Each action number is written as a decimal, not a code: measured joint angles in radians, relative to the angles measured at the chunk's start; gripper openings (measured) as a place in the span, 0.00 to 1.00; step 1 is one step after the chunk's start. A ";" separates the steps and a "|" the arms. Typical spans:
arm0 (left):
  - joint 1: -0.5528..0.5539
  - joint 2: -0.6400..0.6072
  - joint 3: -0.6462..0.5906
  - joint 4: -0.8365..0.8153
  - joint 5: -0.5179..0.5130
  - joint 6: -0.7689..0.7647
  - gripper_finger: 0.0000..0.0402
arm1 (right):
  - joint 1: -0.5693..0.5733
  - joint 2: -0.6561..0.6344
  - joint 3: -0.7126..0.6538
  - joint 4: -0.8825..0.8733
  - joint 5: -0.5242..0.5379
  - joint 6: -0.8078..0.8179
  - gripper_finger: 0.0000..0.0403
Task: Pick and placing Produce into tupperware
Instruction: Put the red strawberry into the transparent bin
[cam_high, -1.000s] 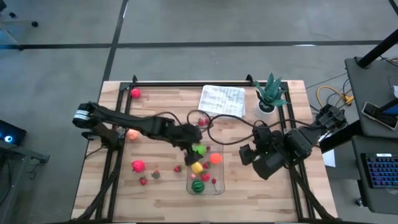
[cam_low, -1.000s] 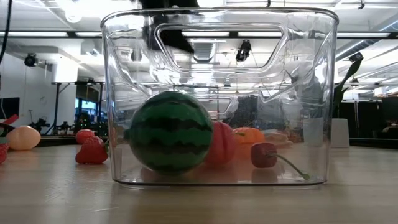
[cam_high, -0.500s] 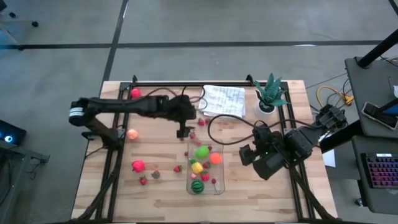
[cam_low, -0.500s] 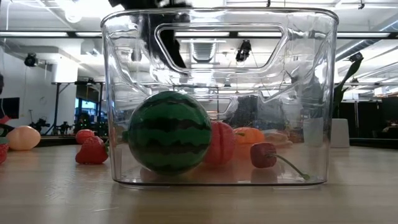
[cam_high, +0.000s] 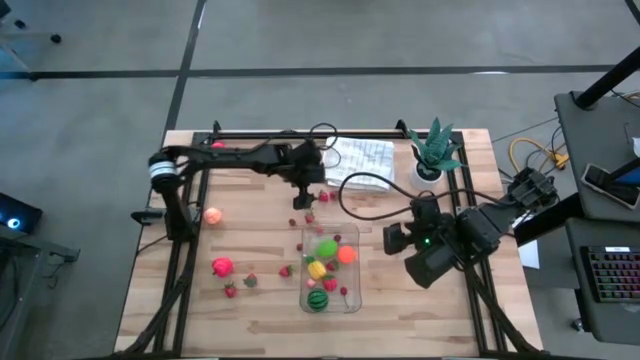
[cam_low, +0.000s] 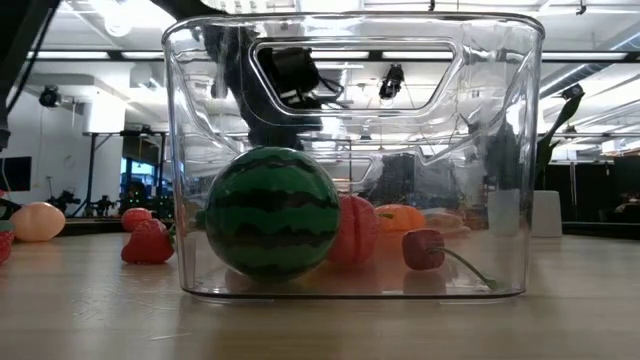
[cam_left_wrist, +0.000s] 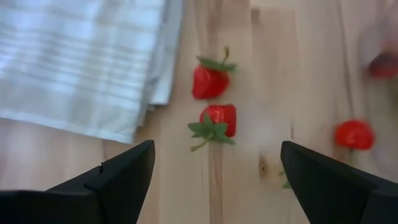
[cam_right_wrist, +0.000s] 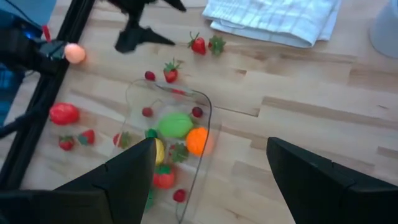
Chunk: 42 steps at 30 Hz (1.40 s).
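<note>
The clear tupperware (cam_high: 358, 272) stands near the table's front middle. It holds a striped melon (cam_low: 272, 212), a lime-green fruit (cam_high: 325, 245), an orange one (cam_high: 347, 254), a yellow one (cam_high: 317, 268) and small red pieces. My left gripper (cam_high: 300, 190) is open and empty beyond the tupperware's far end, above two strawberries (cam_left_wrist: 211, 82) (cam_left_wrist: 217, 118) that lie on the table beside the white cloth (cam_left_wrist: 81, 56). My right gripper (cam_high: 392, 245) is open and empty to the tupperware's right; its wrist view looks down on the tupperware (cam_right_wrist: 208, 112).
Loose produce lies on the table's left: a pink-red fruit (cam_high: 221, 266), a peach one (cam_high: 212, 214) and small strawberries (cam_high: 240, 285). A potted plant (cam_high: 432, 150) stands at the far right by the cloth (cam_high: 358, 160). Black cables (cam_high: 360, 185) trail across the middle.
My left gripper has gone from above the tupperware toward the table's far edge and now hangs over the strawberries by the white cloth. The lime-green fruit lies in the tupperware. My right arm has kept nearly still.
</note>
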<state>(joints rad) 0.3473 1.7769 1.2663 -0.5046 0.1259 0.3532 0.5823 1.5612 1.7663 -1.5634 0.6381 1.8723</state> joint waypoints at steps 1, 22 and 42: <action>0.000 0.016 0.001 -0.001 0.001 0.021 0.81 | -0.001 0.000 -0.001 0.001 0.002 0.011 0.74; 0.000 0.086 -0.028 0.165 0.051 0.073 0.69 | -0.021 0.000 -0.019 -0.003 0.020 0.064 0.74; -0.003 0.168 -0.029 0.226 0.045 -0.003 0.66 | -0.032 0.000 -0.020 -0.008 0.019 0.054 0.74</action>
<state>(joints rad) 0.3447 1.9453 1.2373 -0.2790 0.1711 0.3500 0.5507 1.5612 1.7458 -1.5711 0.6575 1.9266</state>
